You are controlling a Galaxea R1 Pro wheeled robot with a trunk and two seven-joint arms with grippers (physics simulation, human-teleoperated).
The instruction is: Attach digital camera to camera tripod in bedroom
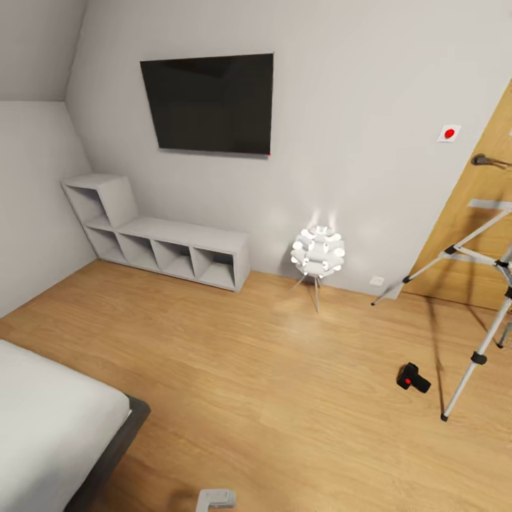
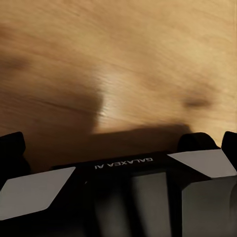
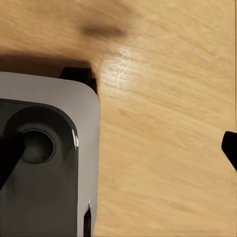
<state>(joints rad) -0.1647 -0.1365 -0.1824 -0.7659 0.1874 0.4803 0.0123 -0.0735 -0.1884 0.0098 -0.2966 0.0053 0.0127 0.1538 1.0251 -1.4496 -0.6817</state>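
The digital camera (image 1: pixel 413 377), small and black with a red dot, lies on the light wood floor at the right of the head view. Just to its right stands the camera tripod (image 1: pixel 478 355), silver-legged with black joints, its head cut off by the picture's edge. Nothing sits on the tripod as far as it shows. In the left wrist view my left gripper (image 2: pixel 118 148) hangs over the floor and my base, dark fingertips (image 2: pixel 11 148) wide apart at the frame's sides. My right gripper (image 3: pixel 118 153) is spread the same way, both fingertips (image 3: pixel 230 148) showing. Both hold nothing.
A grey-framed bed (image 1: pixel 57 427) fills the near left. A low grey shelf unit (image 1: pixel 171 249) and a wall TV (image 1: pixel 210 103) are on the far wall. A white floor lamp (image 1: pixel 318 254) glows nearby. A wooden door (image 1: pixel 483 213) stands behind the tripod.
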